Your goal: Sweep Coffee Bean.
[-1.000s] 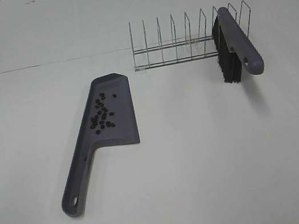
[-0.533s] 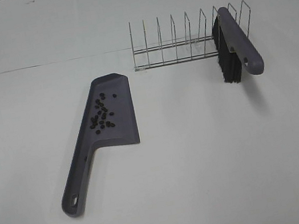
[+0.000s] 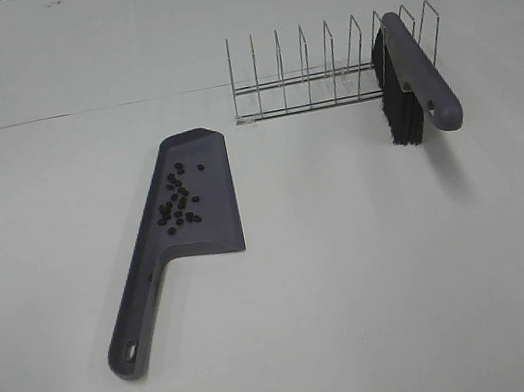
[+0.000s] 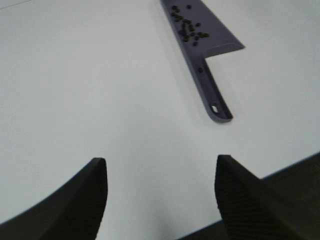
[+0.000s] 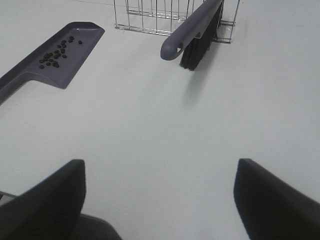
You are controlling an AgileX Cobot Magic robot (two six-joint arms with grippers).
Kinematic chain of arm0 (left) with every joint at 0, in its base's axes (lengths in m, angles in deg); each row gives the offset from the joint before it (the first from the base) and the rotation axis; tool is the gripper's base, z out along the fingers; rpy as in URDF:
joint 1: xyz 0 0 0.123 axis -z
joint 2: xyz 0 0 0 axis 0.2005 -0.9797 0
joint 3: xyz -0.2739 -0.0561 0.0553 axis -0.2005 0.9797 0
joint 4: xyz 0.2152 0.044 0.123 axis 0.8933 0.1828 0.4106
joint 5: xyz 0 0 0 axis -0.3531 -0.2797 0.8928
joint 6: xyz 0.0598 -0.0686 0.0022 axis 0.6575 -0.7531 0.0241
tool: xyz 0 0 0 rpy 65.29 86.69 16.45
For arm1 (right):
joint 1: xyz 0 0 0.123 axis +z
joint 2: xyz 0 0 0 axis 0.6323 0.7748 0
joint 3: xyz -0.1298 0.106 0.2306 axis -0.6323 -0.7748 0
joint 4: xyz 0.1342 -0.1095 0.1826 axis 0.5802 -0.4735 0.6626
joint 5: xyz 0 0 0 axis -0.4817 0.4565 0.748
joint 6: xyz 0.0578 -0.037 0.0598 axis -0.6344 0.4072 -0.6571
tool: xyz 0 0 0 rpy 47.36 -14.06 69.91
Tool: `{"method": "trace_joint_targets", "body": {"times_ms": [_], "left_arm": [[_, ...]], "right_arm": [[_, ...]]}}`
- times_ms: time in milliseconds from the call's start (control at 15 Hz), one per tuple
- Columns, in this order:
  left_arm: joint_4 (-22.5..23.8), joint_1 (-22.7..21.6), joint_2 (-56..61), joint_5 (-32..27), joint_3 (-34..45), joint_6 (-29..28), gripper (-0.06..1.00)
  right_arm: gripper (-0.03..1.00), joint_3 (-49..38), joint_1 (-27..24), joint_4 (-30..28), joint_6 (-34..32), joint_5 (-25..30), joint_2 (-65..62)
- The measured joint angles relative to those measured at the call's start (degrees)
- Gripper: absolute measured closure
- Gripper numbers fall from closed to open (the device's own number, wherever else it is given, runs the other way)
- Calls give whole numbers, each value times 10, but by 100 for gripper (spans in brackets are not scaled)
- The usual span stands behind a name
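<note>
Neither arm appears in the high camera's view. In its wrist view, the left tool [image 4: 160, 200] hangs above the tabletop [image 4: 100, 100] with its two dark fingers [image 4: 92, 195] spread apart and nothing between them. The right tool [image 5: 160, 200] likewise stands wide open and empty, clear of the surface.

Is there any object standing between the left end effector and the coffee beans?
No. Only bare table lies between the open left end effector and the coffee beans, which sit in the dustpan.
</note>
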Motion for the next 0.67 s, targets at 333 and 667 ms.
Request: {"method": "trace_joint_targets", "body": {"times_ms": [333, 667], "left_arm": [[1, -156, 1, 0, 0, 1, 37], [1, -132, 86, 0, 0, 1, 37]], "right_arm": [[28, 0, -3, 0, 0, 0, 0], [28, 0, -83, 3, 0, 0, 0]]}}
